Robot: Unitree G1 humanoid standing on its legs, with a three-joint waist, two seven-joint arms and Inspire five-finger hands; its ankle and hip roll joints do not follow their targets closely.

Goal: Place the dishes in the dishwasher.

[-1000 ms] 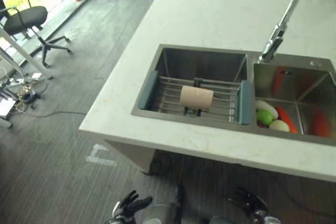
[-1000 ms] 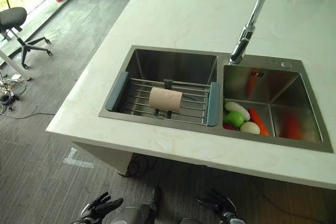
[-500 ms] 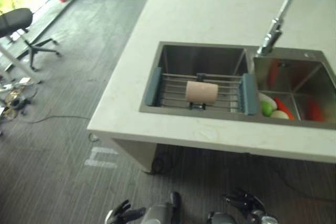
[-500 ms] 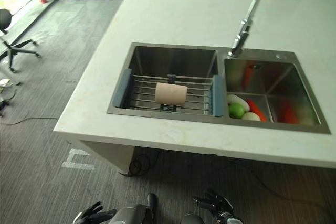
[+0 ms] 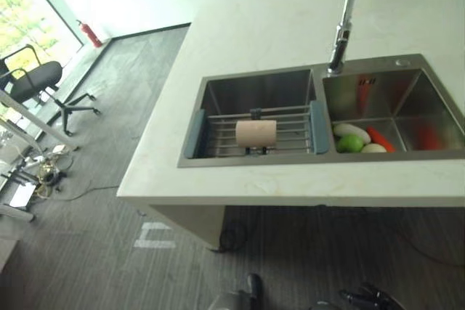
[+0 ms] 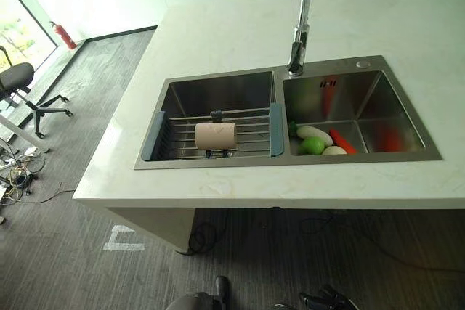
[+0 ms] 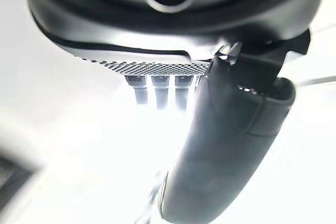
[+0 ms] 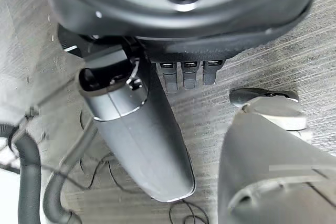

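A tan cup (image 5: 256, 133) lies on its side on a wire rack (image 5: 218, 136) set across the left basin of a steel double sink (image 5: 247, 163). The sink is sunk into a pale stone counter (image 5: 276, 30). My right hand (image 5: 370, 299) hangs low over the grey floor in front of the counter, far from the cup. In its wrist view the right hand (image 8: 136, 135) has a straight thumb and straight fingers and holds nothing. My left hand (image 7: 226, 145) is also open and empty against a bright background.
The right basin holds a white, a green and an orange-red vegetable (image 5: 354, 138). A tall faucet (image 5: 341, 30) rises behind the sink. An office chair (image 5: 36, 81) and a fire extinguisher (image 5: 91, 34) stand far left. A white tape mark (image 5: 154, 235) lies on the floor.
The camera has swung, so the whole scene has shifted and the counter looks farther off. The right hand has sunk towards the bottom edge, and the left hand has risen out of view. The cup has stayed on the rack.
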